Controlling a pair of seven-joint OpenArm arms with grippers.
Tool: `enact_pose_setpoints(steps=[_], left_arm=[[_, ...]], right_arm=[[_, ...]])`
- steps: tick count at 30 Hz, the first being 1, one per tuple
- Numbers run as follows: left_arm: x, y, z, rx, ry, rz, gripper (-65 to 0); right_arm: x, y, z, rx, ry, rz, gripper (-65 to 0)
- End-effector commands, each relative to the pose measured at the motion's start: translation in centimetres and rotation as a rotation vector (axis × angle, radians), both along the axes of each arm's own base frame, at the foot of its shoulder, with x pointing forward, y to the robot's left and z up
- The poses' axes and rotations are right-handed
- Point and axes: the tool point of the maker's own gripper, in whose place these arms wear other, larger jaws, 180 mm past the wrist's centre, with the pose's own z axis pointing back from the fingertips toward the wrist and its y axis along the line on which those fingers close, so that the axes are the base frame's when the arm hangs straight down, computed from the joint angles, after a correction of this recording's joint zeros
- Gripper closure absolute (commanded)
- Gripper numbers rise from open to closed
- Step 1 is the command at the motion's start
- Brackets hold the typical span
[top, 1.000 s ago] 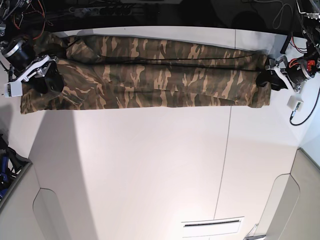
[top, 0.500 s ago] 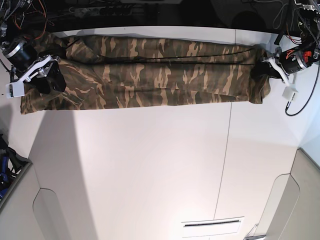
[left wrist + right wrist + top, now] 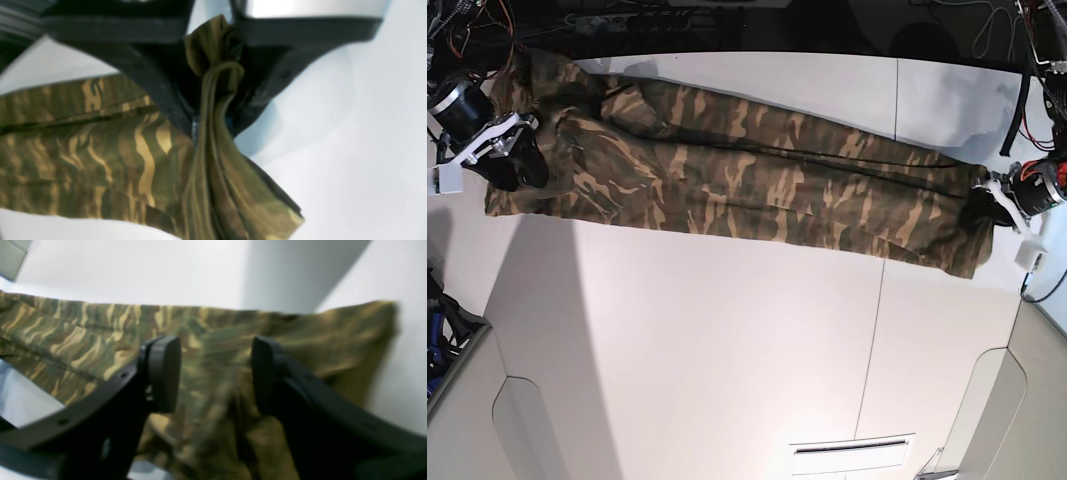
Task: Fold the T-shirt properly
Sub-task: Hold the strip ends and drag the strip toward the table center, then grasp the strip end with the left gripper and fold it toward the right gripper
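Where the left wrist view looks down its own tool, the left gripper point(image 3: 210, 110) is clamped on a bunched end of the T-shirt point(image 3: 100, 156). Olive cloth is gathered into tight pleats between the two black fingers point(image 3: 156, 83), rises in a small crumple above the pinch and fans out below it toward the lower edge of the picture. To the left of the fingers the rest of the camouflage cloth lies spread over the white bench point(image 3: 360, 133); to the right of them the bench is bare.

Seen from the right wrist, the right gripper point(image 3: 217, 373) stands with its jaws wide apart. Both dark pads point(image 3: 165, 373) hang over the T-shirt point(image 3: 83, 336), and cloth shows in the gap between them, touching neither pad as far as the blurred picture lets one judge. Beyond the cloth lies the white bench point(image 3: 133, 270).

From the base view, the T-shirt stretches as a long narrow band along the bench's point(image 3: 727, 340) far edge, slanting down toward the picture's right. The left gripper point(image 3: 983, 208) grips its end near the right edge of the bench. The right gripper point(image 3: 519, 160) sits over the opposite end, at the far left corner, its fingers spread.
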Motion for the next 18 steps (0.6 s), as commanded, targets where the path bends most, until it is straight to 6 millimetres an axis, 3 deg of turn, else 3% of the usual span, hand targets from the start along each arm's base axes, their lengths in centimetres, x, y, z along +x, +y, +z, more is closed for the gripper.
enact_pose_setpoints(steps=[1,8,10,13,18], left_arm=[[1.5,0.9,2.1,0.033,-0.064,-0.006,0.0],[3.6,4.3,5.5,0.186,-0.099,-0.004,0.0],[3.4,4.0,6.3,0.164,-0.095,-0.024,0.0],[3.1,1.5,7.5,0.103,-0.101,-0.095,0.0],[2.5,-5.3,8.6,0.040,-0.127,-0.284,0.0]], right_arm=[[0.7,-0.3,1.7,0.010,-0.062,-0.002,-33.4],[1.2,-1.8,2.8,0.003,-0.091,-0.040,-33.4],[1.2,-1.8,2.8,0.003,-0.090,-0.040,-33.4],[1.2,-1.8,2.8,0.002,-0.090,-0.041,-33.4],[1.2,-1.8,2.8,0.003,-0.091,-0.040,-33.4]])
